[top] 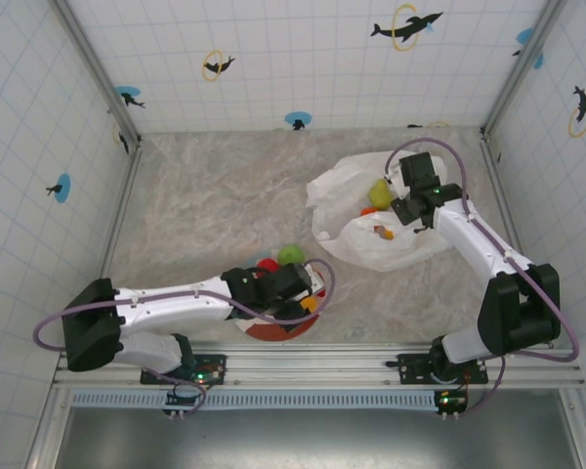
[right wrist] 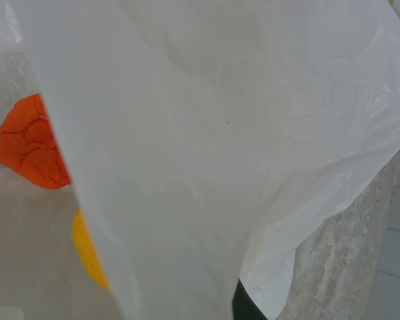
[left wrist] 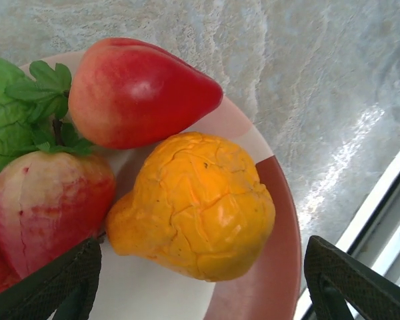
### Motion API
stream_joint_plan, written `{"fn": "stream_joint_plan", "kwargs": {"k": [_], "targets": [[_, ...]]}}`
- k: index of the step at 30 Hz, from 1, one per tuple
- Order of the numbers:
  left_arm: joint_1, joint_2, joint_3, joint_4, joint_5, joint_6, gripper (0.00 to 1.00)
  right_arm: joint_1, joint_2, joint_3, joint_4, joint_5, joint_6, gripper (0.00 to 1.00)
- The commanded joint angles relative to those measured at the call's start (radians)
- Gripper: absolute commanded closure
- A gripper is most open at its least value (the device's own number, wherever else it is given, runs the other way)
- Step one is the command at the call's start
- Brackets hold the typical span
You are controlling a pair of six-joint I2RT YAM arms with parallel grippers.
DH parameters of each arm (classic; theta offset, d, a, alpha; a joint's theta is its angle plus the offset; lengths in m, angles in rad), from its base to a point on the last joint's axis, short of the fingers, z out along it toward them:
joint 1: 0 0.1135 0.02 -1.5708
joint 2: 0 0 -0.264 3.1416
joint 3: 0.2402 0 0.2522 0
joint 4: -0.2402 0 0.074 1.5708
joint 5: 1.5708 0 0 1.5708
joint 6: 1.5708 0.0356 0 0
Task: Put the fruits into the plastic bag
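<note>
My left gripper (left wrist: pixel 200 283) hangs open low over the round plate (left wrist: pixel 280 220). Its fingers (left wrist: pixel 53 283) straddle a wrinkled orange fruit (left wrist: pixel 193 207) without touching it. Beside it on the plate lie a red strawberry (left wrist: pixel 137 90), a red-and-cream fruit (left wrist: pixel 47 200) and a green leafy one (left wrist: pixel 3 127). The white plastic bag (top: pixel 371 244) lies at the right. My right gripper (top: pixel 410 215) is at its top edge, shut on the film, which drapes across the right wrist view (right wrist: pixel 207 133). Inside the bag are a yellow-green pear (top: pixel 379 191), an orange ball (right wrist: pixel 30 150) and a yellow fruit (right wrist: pixel 87 250).
The plate (top: pixel 273 330) sits close to the table's near edge, by the metal rail (left wrist: pixel 387 213). White tiled walls (top: pixel 303 59) close in the marbled table (top: pixel 205 195) at the back and on both sides.
</note>
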Motion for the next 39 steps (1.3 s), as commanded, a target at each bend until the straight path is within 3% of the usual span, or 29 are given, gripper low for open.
{"fn": "stream_joint_plan", "kwargs": {"k": [1, 6, 21, 32, 39], "targets": [[-0.006, 0.027, 0.042, -0.019, -0.02, 0.087, 0.19, -0.002, -0.025, -0.019, 0.022, -0.015, 0.0, 0.99], [-0.007, 0.048, 0.048, -0.005, 0.02, 0.119, 0.18, -0.012, -0.03, -0.029, 0.034, -0.021, -0.002, 0.99], [-0.008, 0.148, 0.049, 0.005, -0.008, 0.202, 0.18, -0.018, -0.009, -0.021, 0.032, -0.043, 0.002, 0.99], [-0.007, 0.173, 0.018, 0.022, -0.019, 0.207, 0.35, -0.024, -0.003, -0.028, 0.042, -0.061, 0.006, 0.99], [-0.007, 0.104, 0.045, -0.048, 0.015, 0.202, 0.38, -0.026, 0.0, -0.027, 0.043, -0.069, 0.009, 0.99]]}}
